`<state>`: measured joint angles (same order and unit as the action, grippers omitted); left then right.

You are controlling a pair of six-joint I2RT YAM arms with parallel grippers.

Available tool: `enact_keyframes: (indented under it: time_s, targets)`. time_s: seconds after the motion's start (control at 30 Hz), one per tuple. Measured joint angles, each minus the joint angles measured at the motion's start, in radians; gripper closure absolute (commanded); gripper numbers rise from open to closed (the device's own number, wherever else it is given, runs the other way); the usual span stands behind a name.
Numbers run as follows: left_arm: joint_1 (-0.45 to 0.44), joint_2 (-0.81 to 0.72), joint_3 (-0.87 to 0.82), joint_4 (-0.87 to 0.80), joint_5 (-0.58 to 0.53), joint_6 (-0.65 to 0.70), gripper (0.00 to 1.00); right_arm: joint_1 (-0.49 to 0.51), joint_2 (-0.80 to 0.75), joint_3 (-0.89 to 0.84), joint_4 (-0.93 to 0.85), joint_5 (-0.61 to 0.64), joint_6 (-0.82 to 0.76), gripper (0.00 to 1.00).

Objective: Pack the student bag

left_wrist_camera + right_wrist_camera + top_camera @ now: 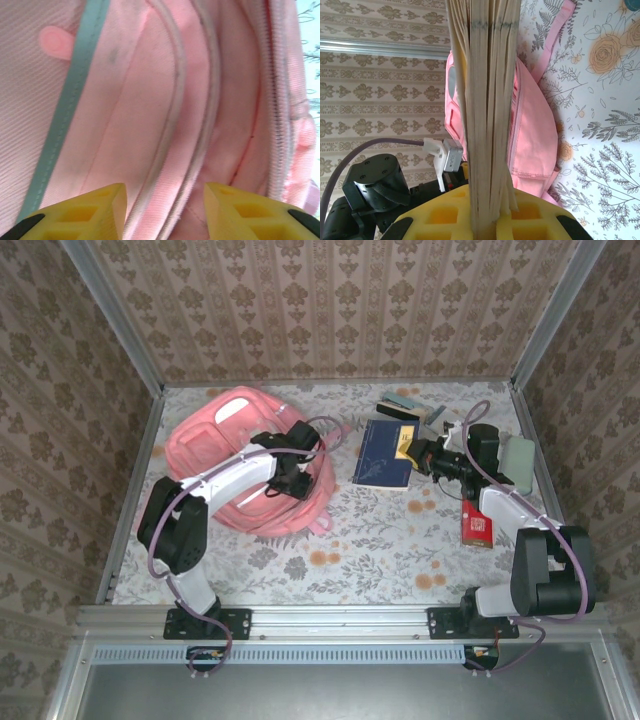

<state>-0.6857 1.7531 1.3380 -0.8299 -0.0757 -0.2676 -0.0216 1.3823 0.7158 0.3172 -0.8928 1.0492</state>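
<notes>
Right wrist, book [485,100] partly hides student bag [535,125]

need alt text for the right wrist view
Yellow jaws clamp the page edge of a book, seen edge-on and running up the middle of the frame. Behind it lies a pink backpack on a floral tablecloth, with the left arm at lower left.

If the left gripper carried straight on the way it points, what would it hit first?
The bag: the left gripper points at its pink fabric, apparently close ahead, though depth is hard to judge.
</notes>
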Motion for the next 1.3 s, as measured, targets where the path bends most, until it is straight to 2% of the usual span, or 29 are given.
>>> enact_keyframes:
  time_s: [0.17, 0.67, 1.0, 1.3]
  targets:
    - [0.000, 0.000, -0.002, 0.015, 0.094, 0.005, 0.66, 0.000, 0.000, -0.001, -0.002, 0.001, 0.000, 1.00]
    - [0.020, -0.019, -0.048, 0.069, 0.267, 0.007, 0.66, 0.008, 0.000, -0.001, -0.003, 0.004, 0.000, 1.00]
    - [0.027, -0.023, -0.051, 0.063, 0.289, 0.015, 0.62, 0.013, 0.000, -0.001, -0.003, 0.005, 0.000, 1.00]
    - [0.027, -0.115, -0.067, 0.048, 0.317, 0.030, 0.61, 0.021, 0.016, -0.001, -0.002, 0.007, 0.000, 1.00]
